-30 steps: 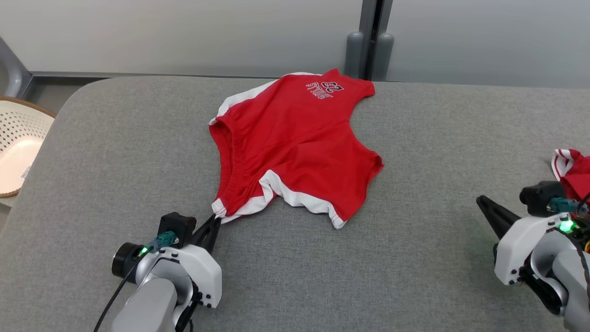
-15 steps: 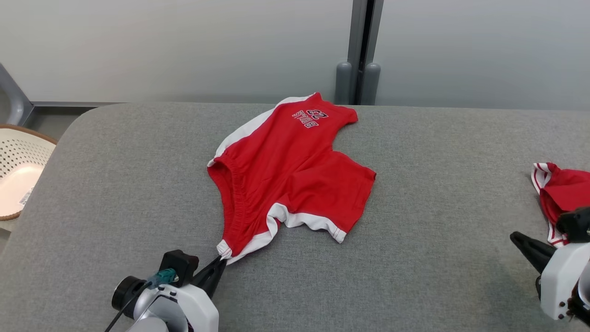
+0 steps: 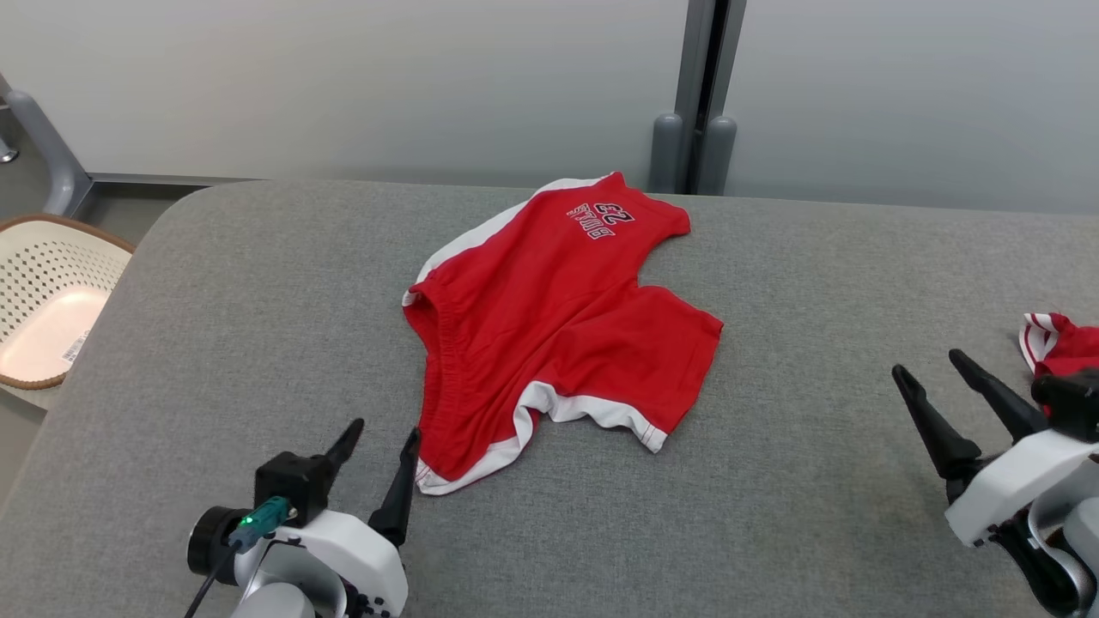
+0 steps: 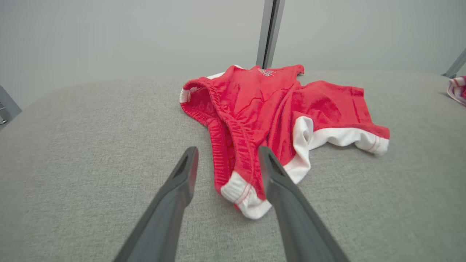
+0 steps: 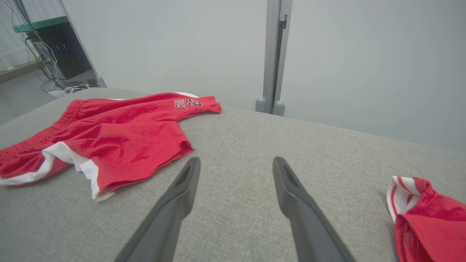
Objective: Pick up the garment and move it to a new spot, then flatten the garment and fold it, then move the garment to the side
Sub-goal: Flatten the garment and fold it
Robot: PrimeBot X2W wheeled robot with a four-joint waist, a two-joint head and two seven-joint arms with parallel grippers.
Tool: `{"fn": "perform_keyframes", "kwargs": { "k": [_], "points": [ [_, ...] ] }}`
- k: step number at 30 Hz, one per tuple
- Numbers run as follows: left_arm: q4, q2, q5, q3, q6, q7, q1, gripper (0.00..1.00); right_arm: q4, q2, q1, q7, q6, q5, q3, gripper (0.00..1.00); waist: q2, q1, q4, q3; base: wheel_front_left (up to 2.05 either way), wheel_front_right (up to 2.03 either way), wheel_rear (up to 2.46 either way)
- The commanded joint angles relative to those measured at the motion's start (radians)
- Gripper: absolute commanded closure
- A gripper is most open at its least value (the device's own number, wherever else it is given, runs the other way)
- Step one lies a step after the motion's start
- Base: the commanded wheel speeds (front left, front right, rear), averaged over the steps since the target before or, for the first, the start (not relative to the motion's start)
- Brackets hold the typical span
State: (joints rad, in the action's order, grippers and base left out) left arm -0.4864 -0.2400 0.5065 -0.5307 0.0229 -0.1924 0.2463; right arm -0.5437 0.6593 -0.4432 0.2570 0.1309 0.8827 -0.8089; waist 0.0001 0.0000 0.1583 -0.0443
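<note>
- A perforated basket (image 3: 51,292) stands at the far left, beside the table (image 3: 240,326). The picture edge cuts it off, but the part I can see looks empty.
- The left gripper (image 3: 385,427) is low over the near-left part of the table, with its jaws spread and holding nothing. The white corner of the waistband lies just beside its right finger. I cannot tell whether the finger touches the cloth.
- The shorts (image 3: 549,326), red with white trim, lie in the middle of the table. The waistband is toward the left and the two legs point away and to the right.
- The upside-down "23" on the far leg can be read, but the word by it is too small. The underside is hidden.
- In my judgement the shorts are already at their new spot, and flattening is the step in hand. The waistband gapes open, the near hem curls and the cloth has wrinkles.
- The next move probably calls for a grip on the waistband corner and another on the near leg hem. The two should then pull gently apart, low over the table.
- The right gripper (image 3: 925,362) is near the right edge, with its jaws spread wide and empty. It is well apart from the shorts, so it has a long reach to the left.
- A second cloth (image 3: 1060,343), red and white, lies at the far right. It is partly behind the right gripper and cut off by the edge, so I cannot tell what kind it is.
</note>
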Motion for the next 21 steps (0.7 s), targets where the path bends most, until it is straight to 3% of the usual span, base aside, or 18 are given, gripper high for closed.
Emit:
{"fn": "perform_keyframes", "kwargs": {
  "k": [1,5,7,10,14,21],
  "points": [
    [0.011,0.003,0.009,0.027,0.023,-0.030,-0.006,0.00,0.015,-0.031,0.023,0.009,-0.001,-0.036,0.069,0.00,-0.0001,0.0000,0.004,-0.005,0.00,0.00,0.00],
    [0.064,0.043,0.033,0.118,0.049,-0.071,-0.026,0.00,0.120,-0.136,0.127,0.009,-0.001,-0.180,0.288,0.00,-0.0001,0.0000,0.015,-0.015,0.00,0.00,0.00],
    [0.162,0.059,-0.007,0.209,0.067,-0.073,-0.033,0.00,0.187,-0.193,0.182,0.009,0.000,-0.257,0.382,0.00,-0.0001,0.0000,0.024,-0.018,0.00,0.00,0.00],
    [0.272,0.106,-0.078,0.314,0.058,-0.071,-0.113,0.00,0.275,-0.281,0.269,0.009,-0.001,-0.350,0.493,0.00,-0.0001,0.0000,0.039,-0.021,0.00,0.00,0.00],
    [0.359,0.155,-0.167,0.406,0.016,-0.072,-0.178,0.00,0.349,-0.373,0.363,0.009,0.000,-0.432,0.562,0.00,-0.0001,0.0000,0.058,-0.021,0.00,0.00,0.00],
    [0.372,0.187,-0.229,0.447,-0.038,-0.072,-0.222,0.00,0.353,-0.450,0.421,0.009,0.000,-0.502,0.588,0.00,-0.0001,0.0000,0.093,-0.022,0.00,0.00,0.00]
  ]
}}
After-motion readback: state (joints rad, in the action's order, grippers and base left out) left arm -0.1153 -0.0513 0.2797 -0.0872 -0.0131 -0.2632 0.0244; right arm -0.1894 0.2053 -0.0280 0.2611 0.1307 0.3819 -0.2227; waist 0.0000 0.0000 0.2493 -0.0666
